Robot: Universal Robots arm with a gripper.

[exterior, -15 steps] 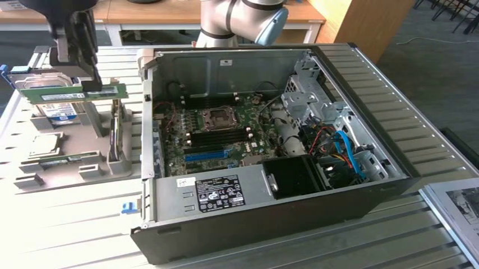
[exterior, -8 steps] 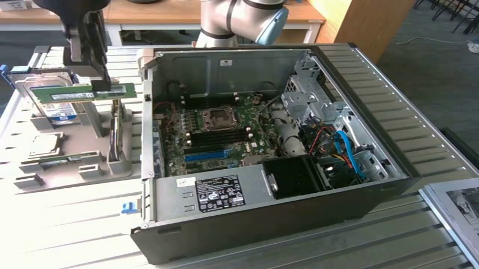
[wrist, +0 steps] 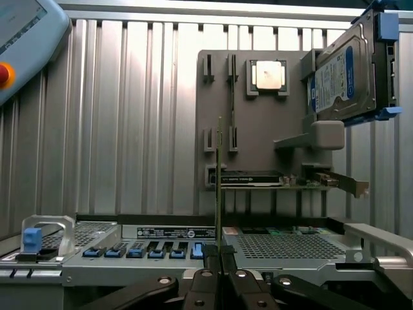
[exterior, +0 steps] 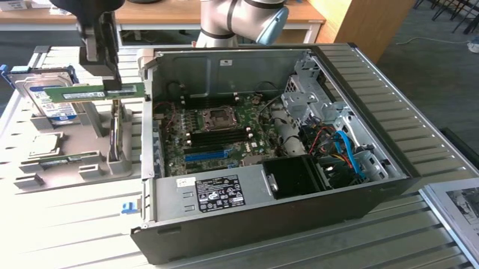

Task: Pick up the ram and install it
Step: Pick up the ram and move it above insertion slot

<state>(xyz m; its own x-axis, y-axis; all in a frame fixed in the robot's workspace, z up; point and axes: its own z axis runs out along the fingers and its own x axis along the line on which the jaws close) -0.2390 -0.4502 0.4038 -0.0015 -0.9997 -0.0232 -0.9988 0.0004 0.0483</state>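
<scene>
The ram [exterior: 75,94] is a long, thin green board with a pale label near its middle and small dark chips along its face. It is held up in the air, lying level on its long edge, above the grey holder tray [exterior: 75,162] that sits on the ribbed tabletop [exterior: 67,224]. Its end toward the exterior view's right comes close to the side wall of the open computer case [exterior: 262,224]; I cannot tell whether it touches. In the wrist view the ram [wrist: 219,161] shows edge-on, a fine straight line standing up from between the two black fingers [wrist: 210,258].

The jaws are almost together, clenched on the ram from both flat sides, nearer the end that is closer to the case. Nothing else is in their grip.

On the tray beneath the stick, a silver hard drive [exterior: 49,103] with a blue-white label is propped upright. A square processor [exterior: 44,143] lies flat in its seat. Inside the case the motherboard [exterior: 217,131] is exposed, with a bright-blue slot [exterior: 206,155] along its near side. The arm's [exterior: 247,19] grey and blue joint stands behind the case.
</scene>
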